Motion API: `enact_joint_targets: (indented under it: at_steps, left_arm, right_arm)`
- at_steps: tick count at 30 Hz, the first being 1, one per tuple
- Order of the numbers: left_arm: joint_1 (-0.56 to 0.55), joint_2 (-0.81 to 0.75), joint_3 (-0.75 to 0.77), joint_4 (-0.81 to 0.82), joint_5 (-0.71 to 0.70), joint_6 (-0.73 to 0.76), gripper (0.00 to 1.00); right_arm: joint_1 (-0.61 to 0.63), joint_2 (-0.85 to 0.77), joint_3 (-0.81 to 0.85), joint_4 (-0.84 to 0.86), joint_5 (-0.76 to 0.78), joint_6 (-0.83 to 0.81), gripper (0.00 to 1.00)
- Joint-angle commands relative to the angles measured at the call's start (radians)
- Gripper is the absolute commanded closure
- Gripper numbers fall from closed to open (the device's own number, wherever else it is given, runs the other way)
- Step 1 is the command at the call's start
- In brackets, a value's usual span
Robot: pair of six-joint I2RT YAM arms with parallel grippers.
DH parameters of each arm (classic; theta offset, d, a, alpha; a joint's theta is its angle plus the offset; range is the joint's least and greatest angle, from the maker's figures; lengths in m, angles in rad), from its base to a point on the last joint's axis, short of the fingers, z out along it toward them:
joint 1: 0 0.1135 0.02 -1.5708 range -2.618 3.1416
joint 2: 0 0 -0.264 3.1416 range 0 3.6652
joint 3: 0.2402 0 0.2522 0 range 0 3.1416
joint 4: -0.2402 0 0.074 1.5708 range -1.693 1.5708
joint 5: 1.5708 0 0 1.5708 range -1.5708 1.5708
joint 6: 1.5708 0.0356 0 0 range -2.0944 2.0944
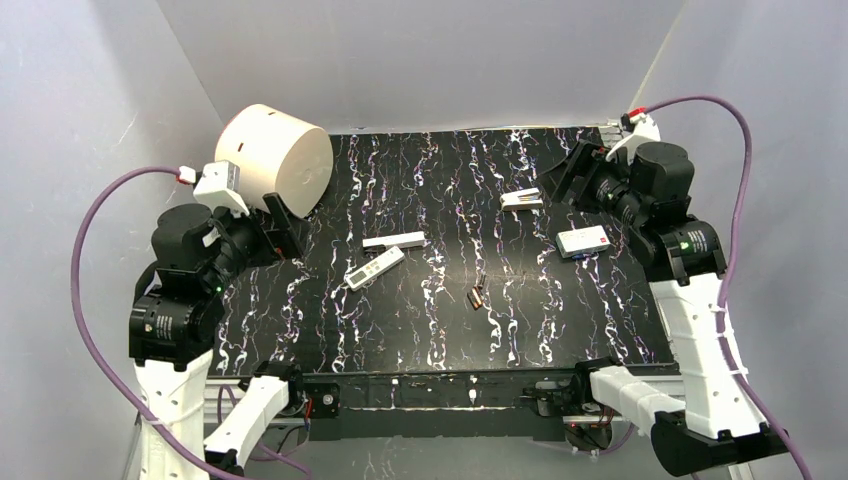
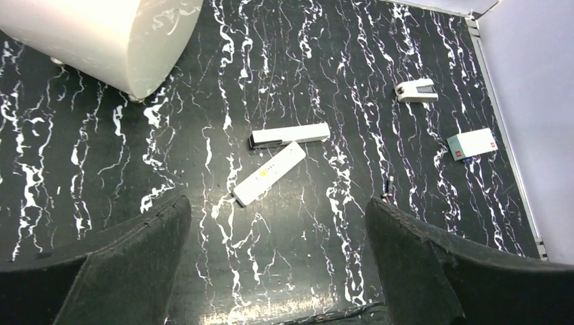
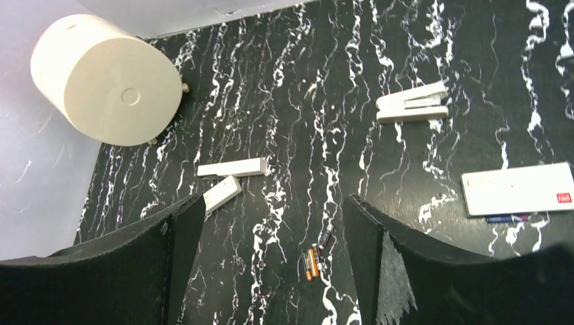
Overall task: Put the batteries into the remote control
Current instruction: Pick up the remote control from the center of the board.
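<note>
Both the left fingers (image 2: 162, 230) and the right fingers (image 3: 176, 230) are spread wide and hold nothing. The remote control (image 1: 374, 267) lies on the table (image 1: 560, 330), left of its middle, just beside a plain white strip (image 1: 393, 241), so the wrong one could get grabbed. The batteries (image 1: 477, 293), nearer the near edge, are tiny and round and might roll away.

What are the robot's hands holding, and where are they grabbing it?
Nothing. The left gripper and right gripper are both open and empty. The batteries lie loose on the table.
</note>
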State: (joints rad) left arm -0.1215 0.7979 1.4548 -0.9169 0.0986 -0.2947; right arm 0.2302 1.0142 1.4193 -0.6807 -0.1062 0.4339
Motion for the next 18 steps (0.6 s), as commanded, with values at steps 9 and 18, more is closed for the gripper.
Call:
enact_joint_targets:
  at_steps: [9, 18]
  left_arm:
    - [-0.003, -0.045, -0.233, 0.053, 0.251, -0.087, 0.01]
    - [-0.003, -0.070, -0.504, 0.129, 0.251, -0.305, 0.02]
  right_arm:
    - [-0.003, -0.050, -0.297, 0.124, -0.109, 0.063, 0.19]
    - [0.031, -0.083, -0.574, 0.328, -0.217, 0.216, 0.25]
